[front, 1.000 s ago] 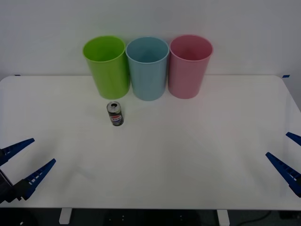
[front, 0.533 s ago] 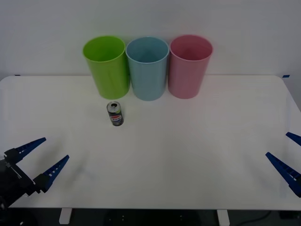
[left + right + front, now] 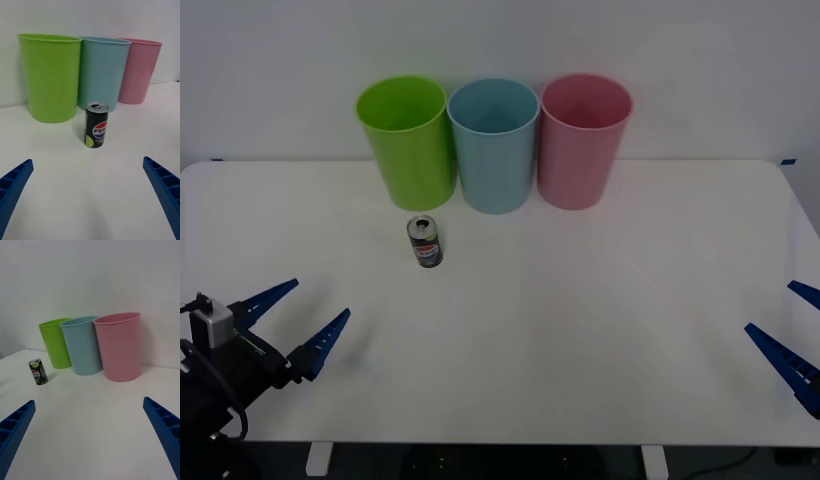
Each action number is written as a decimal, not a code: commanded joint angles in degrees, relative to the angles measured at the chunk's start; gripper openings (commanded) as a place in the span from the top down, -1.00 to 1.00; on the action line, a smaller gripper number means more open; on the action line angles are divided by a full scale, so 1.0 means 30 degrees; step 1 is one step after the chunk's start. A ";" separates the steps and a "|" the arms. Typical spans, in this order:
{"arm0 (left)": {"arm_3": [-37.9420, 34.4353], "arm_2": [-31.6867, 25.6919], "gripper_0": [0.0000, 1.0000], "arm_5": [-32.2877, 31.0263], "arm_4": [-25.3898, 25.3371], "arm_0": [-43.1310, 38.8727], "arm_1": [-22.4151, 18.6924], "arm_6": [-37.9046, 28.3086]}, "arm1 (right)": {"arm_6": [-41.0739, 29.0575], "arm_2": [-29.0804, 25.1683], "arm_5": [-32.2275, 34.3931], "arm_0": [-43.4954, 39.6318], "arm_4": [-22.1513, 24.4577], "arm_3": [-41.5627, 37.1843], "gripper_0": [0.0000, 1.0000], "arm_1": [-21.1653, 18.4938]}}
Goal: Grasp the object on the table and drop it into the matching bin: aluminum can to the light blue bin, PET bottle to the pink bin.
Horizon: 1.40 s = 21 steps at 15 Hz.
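Left hand (image 3: 298,321) spread wide and empty over the tabletop (image 3: 580,320), upright aluminum can (image 3: 424,241) ahead of it, nothing between, lime green bin (image 3: 408,140), light blue bin (image 3: 494,145), pink bin (image 3: 581,140) behind, right hand (image 3: 790,330) open, empty, well apart.

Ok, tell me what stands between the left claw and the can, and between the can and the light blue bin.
Nothing visible does. The left claw is open at the near left of the table, with bare tabletop up to the can. The light blue bin stands just behind the can, toward the right, beside the green bin.
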<state>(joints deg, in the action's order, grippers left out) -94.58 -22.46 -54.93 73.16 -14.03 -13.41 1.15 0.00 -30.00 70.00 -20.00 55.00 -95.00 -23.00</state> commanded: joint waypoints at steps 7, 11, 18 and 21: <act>0.3489 0.1333 -1.00 0.1640 0.0515 0.3212 -0.0011 0.0378 | 0.0000 0.0000 0.0000 0.0000 0.0000 0.0000 -1.00 0.0000; 0.5628 0.1744 -1.00 0.1933 0.0515 0.4970 -0.0011 0.0818 | 0.0000 0.0000 0.0000 0.0000 0.0000 0.0000 -1.00 0.0000; 0.9378 0.2330 -1.00 0.2724 0.0515 0.7665 0.0164 0.2956 | 0.0000 0.0000 0.0000 0.0000 0.0000 0.0000 -1.00 0.0000; 1.0198 0.2447 -1.00 0.3192 0.0515 0.8339 0.0604 0.3161 | 0.0000 0.0000 0.0000 0.0000 0.0000 0.0000 -1.00 0.0000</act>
<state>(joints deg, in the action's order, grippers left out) -64.62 -15.18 -45.71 74.73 10.51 -12.03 10.48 0.00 -30.00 70.00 -20.00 55.00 -95.00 -23.00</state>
